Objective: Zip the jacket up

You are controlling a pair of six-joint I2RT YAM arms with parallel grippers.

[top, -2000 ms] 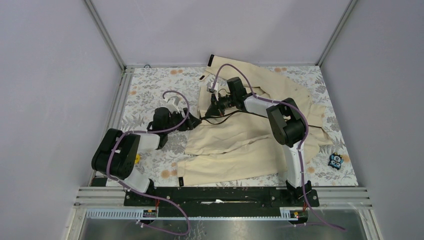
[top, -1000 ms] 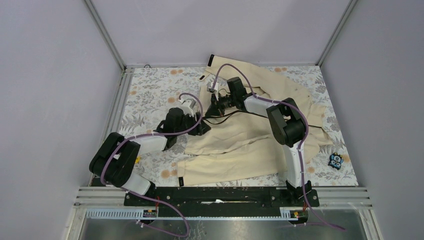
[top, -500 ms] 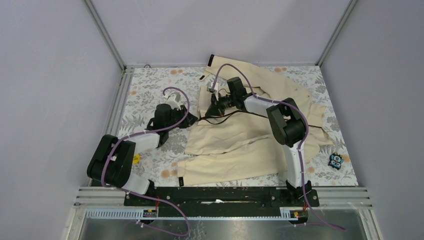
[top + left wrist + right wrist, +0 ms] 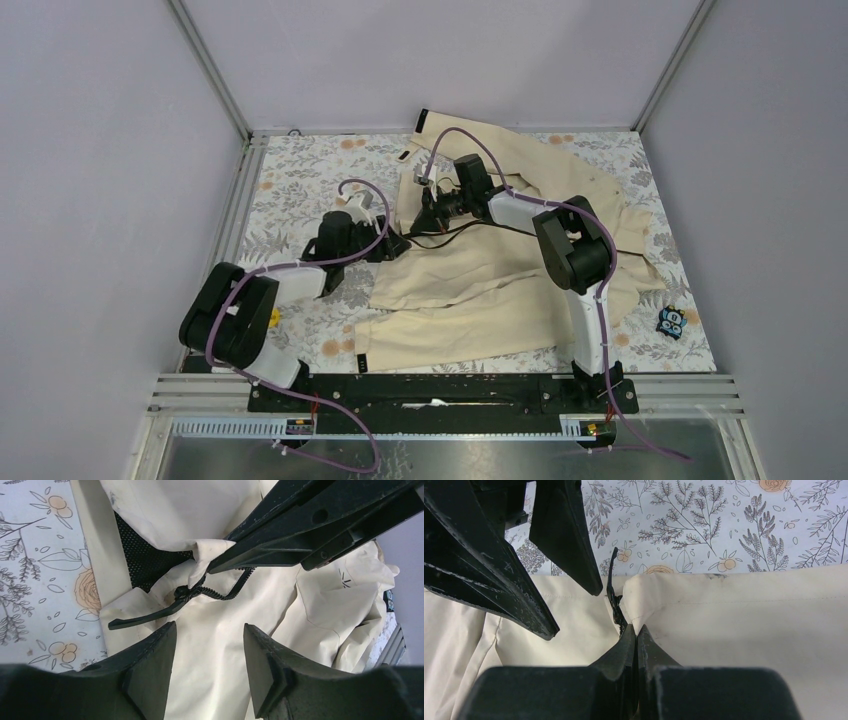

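Observation:
The cream-beige jacket [image 4: 500, 270] lies spread over the middle and right of the floral table. My right gripper [image 4: 428, 215] is shut on the jacket's front edge beside the zipper; the right wrist view shows its jaws [image 4: 636, 629] closed on a fold of cream fabric. The dark zipper slider [image 4: 182, 592] with its long black pull tab [image 4: 142, 619] lies just left of that pinch, and dark mesh lining [image 4: 142, 555] shows behind it. My left gripper [image 4: 209, 630] is open and empty just short of the slider; the top view [image 4: 395, 243] shows it at the jacket's left edge.
A small blue and black object [image 4: 671, 321] lies at the table's right edge. A yellow item [image 4: 273, 318] lies by the left arm. The jacket's sleeve with a black cuff tab [image 4: 361, 359] lies near the front rail. Walls close in the table on three sides.
My left gripper reached the jacket's edge, drew back to the left, and has now come right again to the zipper. The right gripper has held its pinch without moving.

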